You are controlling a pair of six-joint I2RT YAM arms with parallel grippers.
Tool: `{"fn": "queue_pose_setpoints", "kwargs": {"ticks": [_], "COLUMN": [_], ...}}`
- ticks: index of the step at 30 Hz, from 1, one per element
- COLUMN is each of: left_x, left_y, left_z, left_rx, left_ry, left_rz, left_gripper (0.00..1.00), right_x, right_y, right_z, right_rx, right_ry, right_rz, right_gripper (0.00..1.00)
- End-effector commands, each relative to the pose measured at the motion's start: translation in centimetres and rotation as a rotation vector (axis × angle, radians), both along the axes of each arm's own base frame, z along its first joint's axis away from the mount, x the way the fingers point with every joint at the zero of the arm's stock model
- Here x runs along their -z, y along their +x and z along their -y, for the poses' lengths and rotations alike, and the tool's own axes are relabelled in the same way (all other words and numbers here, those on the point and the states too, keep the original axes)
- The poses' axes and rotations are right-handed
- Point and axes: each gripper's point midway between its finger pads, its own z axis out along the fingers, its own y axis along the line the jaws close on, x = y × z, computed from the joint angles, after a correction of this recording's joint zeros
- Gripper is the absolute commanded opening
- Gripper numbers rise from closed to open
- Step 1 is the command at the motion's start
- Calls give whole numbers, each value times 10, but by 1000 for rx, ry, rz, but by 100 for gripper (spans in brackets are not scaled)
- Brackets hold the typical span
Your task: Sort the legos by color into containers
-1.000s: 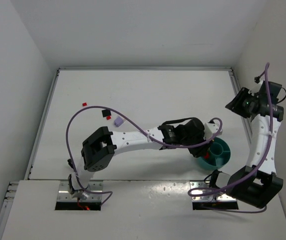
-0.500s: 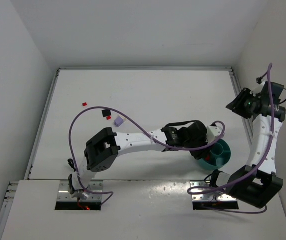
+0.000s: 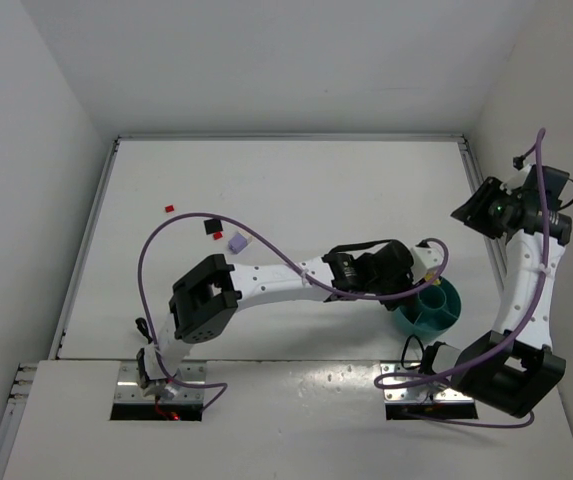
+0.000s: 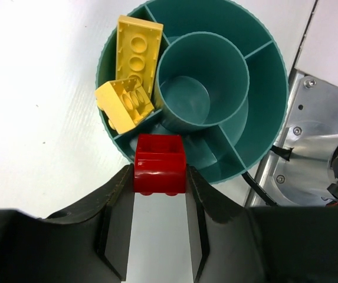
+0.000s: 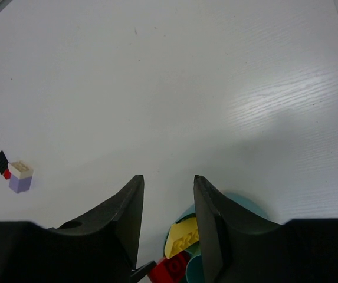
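My left gripper (image 4: 160, 172) is shut on a red lego (image 4: 160, 162), which hangs over the near rim of the teal bowl (image 4: 267, 88). Two yellow legos (image 4: 138, 50) lie together in the bowl's left compartment; the other containers in view hold nothing. In the top view the left gripper (image 3: 416, 284) sits at the bowl's (image 3: 444, 318) left edge. My right gripper (image 5: 167, 180) is open and empty, raised near the right wall (image 3: 486, 207) and looking down on the bowl (image 5: 239, 203). A lavender lego (image 3: 236, 242) and a small red lego (image 3: 170, 209) lie on the table at the left.
A small black and red piece (image 3: 211, 228) lies beside the lavender lego (image 5: 20, 177). A purple cable (image 3: 166, 230) loops above the table's left half. Metal mounting plates (image 4: 322, 118) sit at the table's front edge, and white walls enclose the table.
The left arm's elbow swung slightly right and its wrist drew back, uncovering more of the bowl. The red lego stays gripped. The right gripper barely shifted.
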Motion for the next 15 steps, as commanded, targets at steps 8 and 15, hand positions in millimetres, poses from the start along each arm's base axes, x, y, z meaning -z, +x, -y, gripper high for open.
{"fn": "queue_pose_setpoints", "kwargs": {"ticks": [8, 15], "left_x": [-26, -64], "left_y": [11, 15], "left_z": [4, -1], "left_rx": [43, 49], "left_ry": [-50, -124], "left_rz": [36, 48], "left_gripper": [63, 70], "right_x": [0, -2], "right_y": [-3, 3], "right_z": [-6, -3], "right_rx": [-14, -14], "right_ry": [22, 12], "right_rz": [22, 40], "right_gripper": [43, 43]}}
